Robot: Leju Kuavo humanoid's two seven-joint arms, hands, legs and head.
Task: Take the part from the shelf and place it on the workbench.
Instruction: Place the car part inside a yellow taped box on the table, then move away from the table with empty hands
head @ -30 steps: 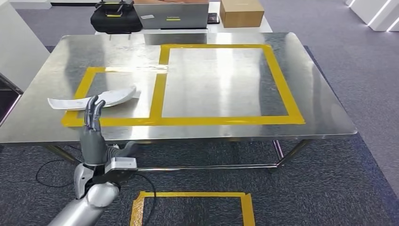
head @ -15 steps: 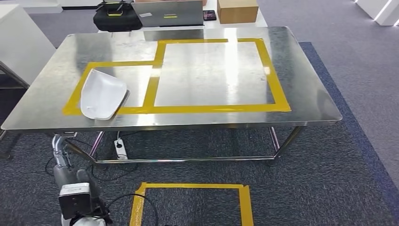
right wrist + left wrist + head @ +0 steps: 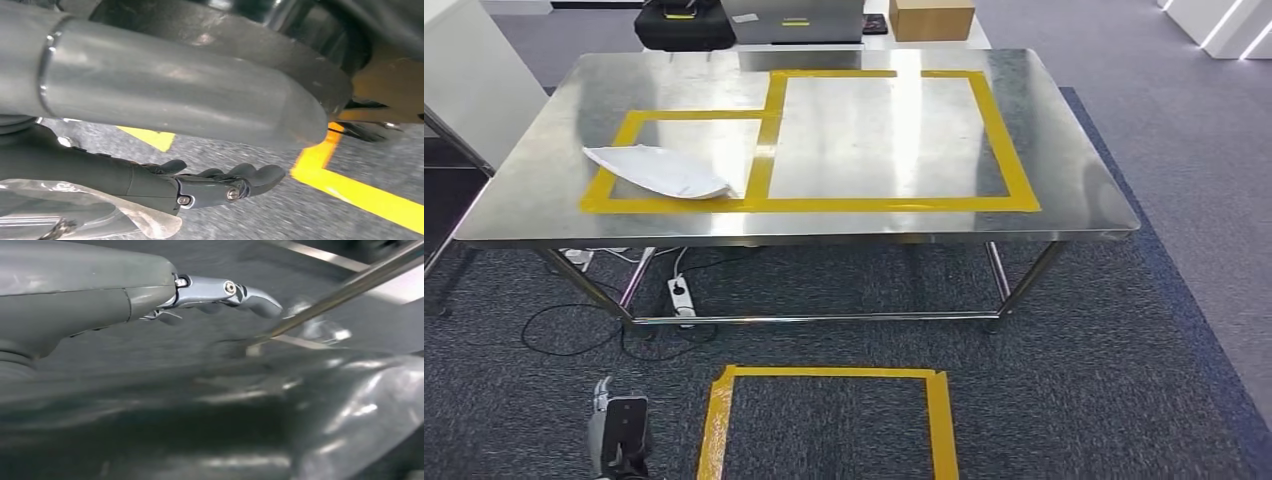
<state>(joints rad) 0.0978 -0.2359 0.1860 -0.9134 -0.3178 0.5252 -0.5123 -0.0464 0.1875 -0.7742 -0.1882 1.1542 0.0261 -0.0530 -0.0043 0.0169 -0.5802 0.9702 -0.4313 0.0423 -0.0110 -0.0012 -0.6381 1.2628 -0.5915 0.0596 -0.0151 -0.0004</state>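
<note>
The white curved part (image 3: 659, 172) lies on the steel workbench (image 3: 874, 140), inside the smaller yellow-taped rectangle at the left, its near edge over the tape. My left hand (image 3: 606, 428) hangs low by the floor in front of the bench, well away from the part. In the left wrist view that left hand (image 3: 150, 295) has its fingers (image 3: 240, 292) stretched out with nothing in them. My right hand (image 3: 200, 185) hangs over the carpet with loosely extended fingers, holding nothing.
A yellow tape square (image 3: 824, 375) marks the carpet in front of the bench. Cables and a power strip (image 3: 679, 295) lie under the bench. A black bag (image 3: 684, 25), a grey case (image 3: 794, 20) and a cardboard box (image 3: 931, 18) sit behind it. A white cabinet (image 3: 464, 80) stands left.
My left hand has let go of the part and dropped from the bench edge to near the floor. The part now lies flat in the taped rectangle. The camera has shifted.
</note>
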